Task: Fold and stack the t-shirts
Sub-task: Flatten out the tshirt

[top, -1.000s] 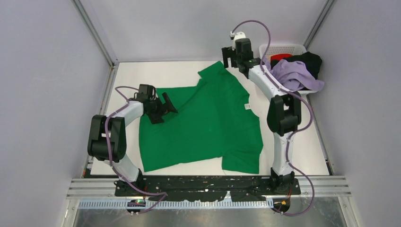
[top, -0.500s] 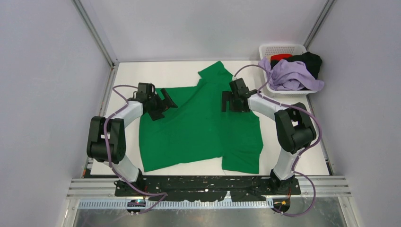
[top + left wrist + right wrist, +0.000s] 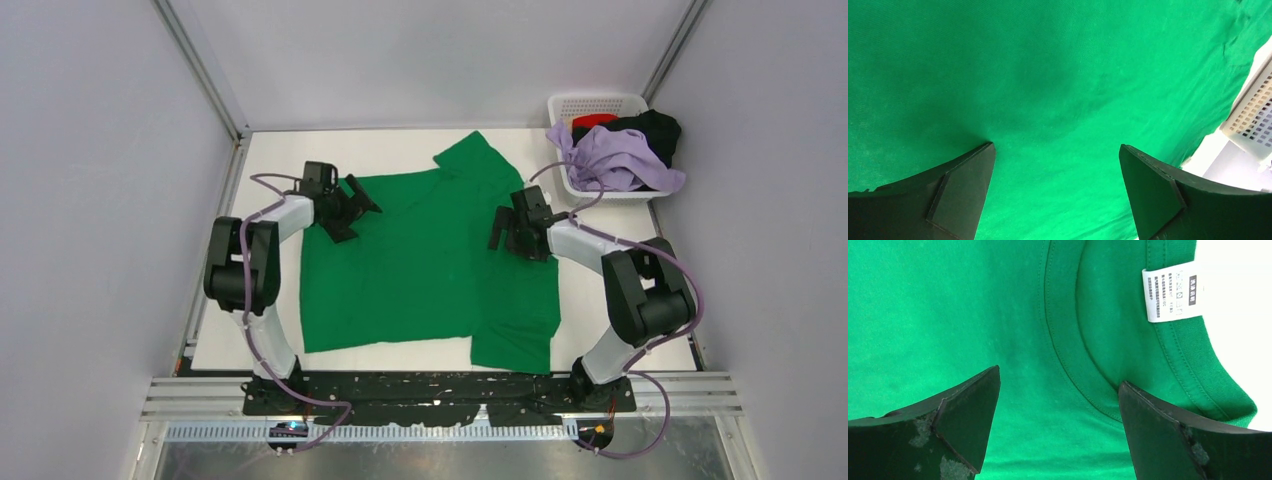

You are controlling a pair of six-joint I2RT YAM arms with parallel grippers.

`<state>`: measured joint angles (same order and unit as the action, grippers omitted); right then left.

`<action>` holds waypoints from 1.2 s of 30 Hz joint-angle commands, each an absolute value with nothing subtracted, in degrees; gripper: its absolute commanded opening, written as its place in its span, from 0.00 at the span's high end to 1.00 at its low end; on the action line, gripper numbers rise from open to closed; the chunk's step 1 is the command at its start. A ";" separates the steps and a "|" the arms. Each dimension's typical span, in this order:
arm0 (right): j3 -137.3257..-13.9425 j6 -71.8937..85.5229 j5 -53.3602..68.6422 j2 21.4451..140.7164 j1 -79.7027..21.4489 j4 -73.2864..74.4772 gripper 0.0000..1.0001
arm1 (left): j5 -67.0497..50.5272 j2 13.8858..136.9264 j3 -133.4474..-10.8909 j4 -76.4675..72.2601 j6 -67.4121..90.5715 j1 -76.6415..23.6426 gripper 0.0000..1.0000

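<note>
Four t-shirts: one bright green, out on the table (image 3: 300, 150); three bundled in the basket.
White basket (image 3: 600, 102): slotted plastic, at the far right corner of the table; heaped above its rim.
Basket contents, top: lavender t-shirt (image 3: 618, 160), crumpled, spilling over the near rim and the right side.
Basket contents, behind: black t-shirt (image 3: 660, 130), draped over the right wall.
Basket contents, least seen: red t-shirt (image 3: 595, 121), only a small patch, near the far wall and left of the black one.
Green t-shirt (image 3: 420, 270): spread flat, left of the basket and nearer the arms; one sleeve lying just left of the basket, apart from it; collar on the basket-facing edge, white care label (image 3: 1170, 290) showing inside it.
Left gripper (image 3: 1055, 150): fingers apart, nothing between them; low over the green cloth at the edge farthest from the basket; contact with the cloth not clear.
Right gripper (image 3: 1058, 377): fingers spread, clamping nothing; low over the collar seam, near the basket's front left corner.
</note>
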<state>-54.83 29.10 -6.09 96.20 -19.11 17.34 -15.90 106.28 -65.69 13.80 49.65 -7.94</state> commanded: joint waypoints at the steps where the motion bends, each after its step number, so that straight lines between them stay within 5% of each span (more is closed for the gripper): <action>1: -48.24 34.34 -6.22 91.82 -17.93 22.03 0.05 | -14.58 110.32 -70.33 16.33 51.41 -8.93 0.00; 14: -50.44 31.88 -11.87 88.58 -16.26 18.48 0.05 | -11.85 115.35 -83.91 24.35 49.13 -9.94 0.00; 36: -61.60 31.18 -10.73 102.41 -16.41 17.82 0.04 | -10.07 99.41 -64.46 24.79 41.73 -10.59 0.00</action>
